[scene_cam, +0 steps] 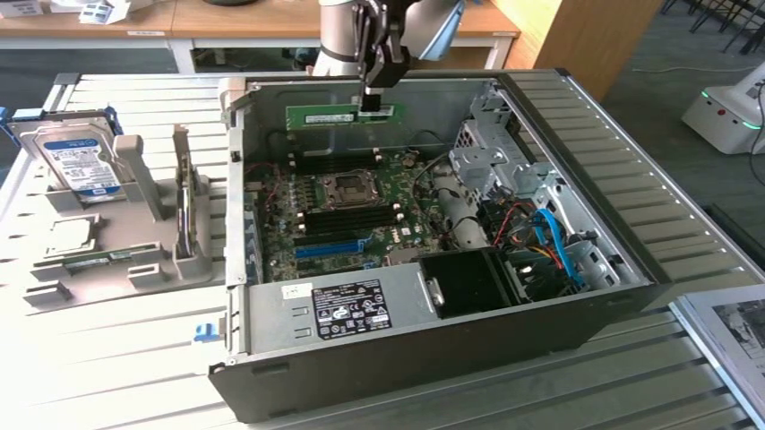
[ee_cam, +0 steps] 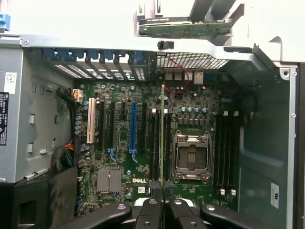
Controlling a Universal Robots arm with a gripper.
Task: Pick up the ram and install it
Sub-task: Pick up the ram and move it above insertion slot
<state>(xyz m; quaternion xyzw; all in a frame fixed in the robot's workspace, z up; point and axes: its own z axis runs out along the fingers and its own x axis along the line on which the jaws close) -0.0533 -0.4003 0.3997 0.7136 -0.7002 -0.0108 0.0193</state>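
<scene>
- Above the open computer case (scene_cam: 358, 358): gripper (scene_cam: 372, 106) on the ram (scene_cam: 329, 115). Spread or pressed together?
- Pressed together, pinching the green stick toward its end on the exterior view's right. Holds it level, long edge down. From the wrist, same grip (ee_cam: 162, 188), with the ram (ee_cam: 162, 129) seen edge-on as a thin line reaching out from between the fingers.
- Height over the motherboard (scene_cam: 358, 228)?
- Hangs clear of it, up near the far wall of the case in the exterior view. No contact visible anywhere.
- Alignment?
- From the wrist, sits over the dark memory slots (ee_cam: 153, 138), between the blue slot (ee_cam: 133, 126) and the processor socket (ee_cam: 192, 157). Cannot tell which slot exactly.
- Rest of the bench?
- Well apart on the exterior view's left: grey holder (scene_cam: 192, 260) with the hard drive (scene_cam: 74, 157) and the processor chip (scene_cam: 68, 235).
- Progress?
- Pick-up done. Carry over the case looks done too. Seating not yet done: still to press into a slot. Judged past halfway, with the install itself outstanding.
</scene>
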